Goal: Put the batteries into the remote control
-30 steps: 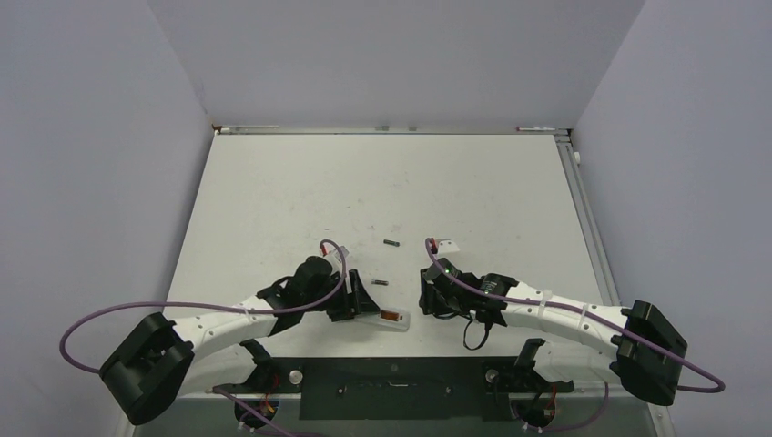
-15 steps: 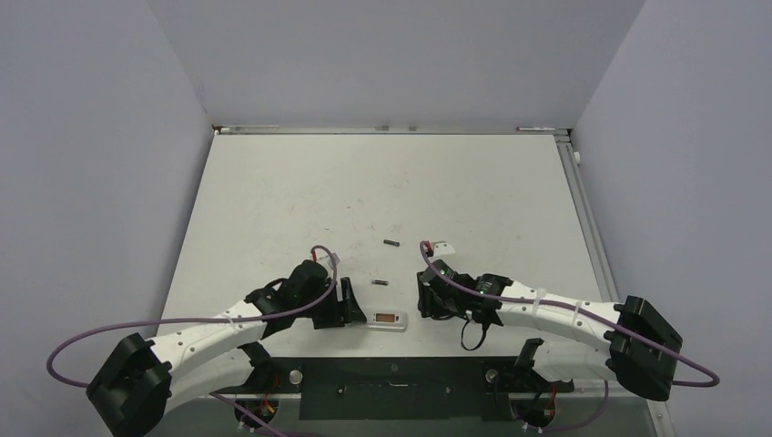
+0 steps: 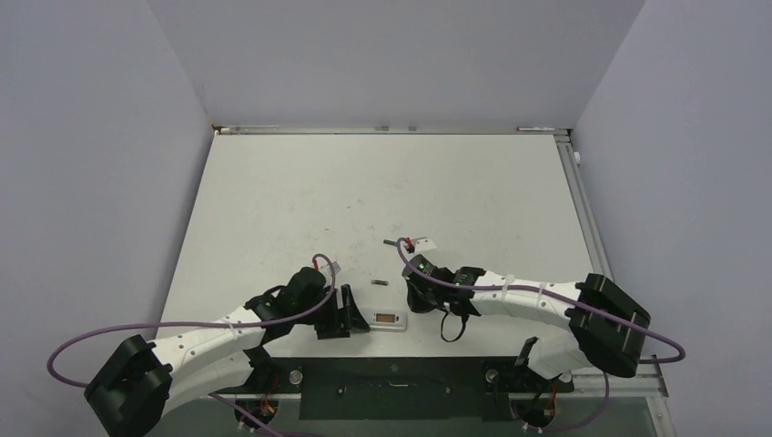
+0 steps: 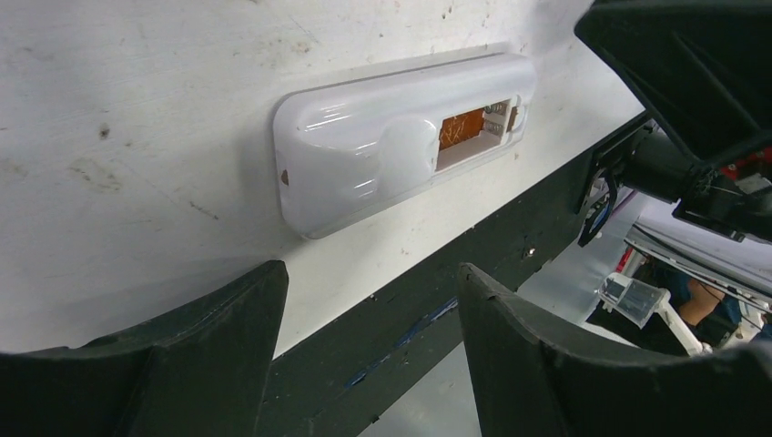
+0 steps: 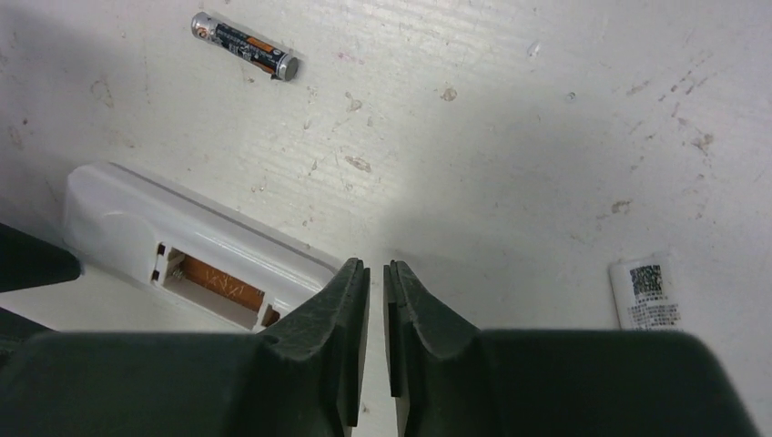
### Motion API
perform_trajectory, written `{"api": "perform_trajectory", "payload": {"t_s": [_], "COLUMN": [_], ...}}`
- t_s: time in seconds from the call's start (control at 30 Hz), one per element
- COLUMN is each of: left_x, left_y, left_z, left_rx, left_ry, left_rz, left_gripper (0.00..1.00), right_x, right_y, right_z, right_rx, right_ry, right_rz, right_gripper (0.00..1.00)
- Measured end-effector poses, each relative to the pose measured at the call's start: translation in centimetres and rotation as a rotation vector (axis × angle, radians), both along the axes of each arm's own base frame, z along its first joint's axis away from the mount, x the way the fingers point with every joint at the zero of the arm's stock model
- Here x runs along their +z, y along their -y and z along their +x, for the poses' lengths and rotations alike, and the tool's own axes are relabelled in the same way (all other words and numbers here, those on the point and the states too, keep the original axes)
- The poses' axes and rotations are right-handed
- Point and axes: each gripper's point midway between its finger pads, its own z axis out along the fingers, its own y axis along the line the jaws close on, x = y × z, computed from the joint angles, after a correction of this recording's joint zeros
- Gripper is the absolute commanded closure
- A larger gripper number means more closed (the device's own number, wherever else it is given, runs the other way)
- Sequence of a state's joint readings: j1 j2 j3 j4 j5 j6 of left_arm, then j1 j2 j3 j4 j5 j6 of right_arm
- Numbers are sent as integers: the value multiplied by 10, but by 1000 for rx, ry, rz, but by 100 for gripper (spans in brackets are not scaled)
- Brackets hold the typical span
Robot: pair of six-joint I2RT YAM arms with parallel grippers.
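Note:
The white remote control [image 3: 387, 319] lies back up near the table's front edge, its brownish recess [image 4: 469, 132] uncovered and with nothing in it. One dark battery [image 3: 380, 282] lies just behind it, also seen as the battery [image 5: 244, 45] in the right wrist view. A second battery [image 3: 390, 243] lies farther back, by the right arm's cable tag. My left gripper [image 4: 371, 273] stands open just left of the remote [image 4: 401, 137], holding nothing. My right gripper [image 5: 376, 269] is shut and empty, its tips over the table beside the remote [image 5: 196, 246].
A black mounting plate [image 3: 391, 387] runs along the near edge below the remote. A small white label with a printed code [image 5: 645, 291] shows at the right of the right wrist view. Purple cables [image 3: 182, 323] loop off both arms.
My right arm has swung left toward the remote's right end and its jaws have closed. My left gripper has drawn back left off the remote and opened a little wider.

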State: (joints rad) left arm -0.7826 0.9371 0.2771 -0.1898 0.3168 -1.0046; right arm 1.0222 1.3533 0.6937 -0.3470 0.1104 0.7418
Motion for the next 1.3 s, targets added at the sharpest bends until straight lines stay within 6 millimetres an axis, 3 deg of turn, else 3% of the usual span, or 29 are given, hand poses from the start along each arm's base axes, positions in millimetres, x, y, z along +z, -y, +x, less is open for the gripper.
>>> {"api": "perform_trajectory", "payload": {"t_s": [0.3, 0.5, 0.8, 1.3], "left_x": [-1, -4, -4, -6], "left_y": [7, 9, 15, 27], "left_z": [-4, -2, 19, 49], "left_rx": [-14, -14, -10, -38], "left_ry": [-25, -29, 16, 79], "left_rz": [-19, -18, 48, 137], "left_gripper": [41, 46, 48, 62], "right_x": [-23, -24, -25, -25], "right_y": [-5, -10, -29, -46], "right_z": [6, 6, -17, -50], "right_rx": [13, 26, 121, 194], "right_ry": [-16, -10, 8, 12], "right_rz": [-62, -50, -47, -28], "right_gripper": [91, 91, 91, 91]}}
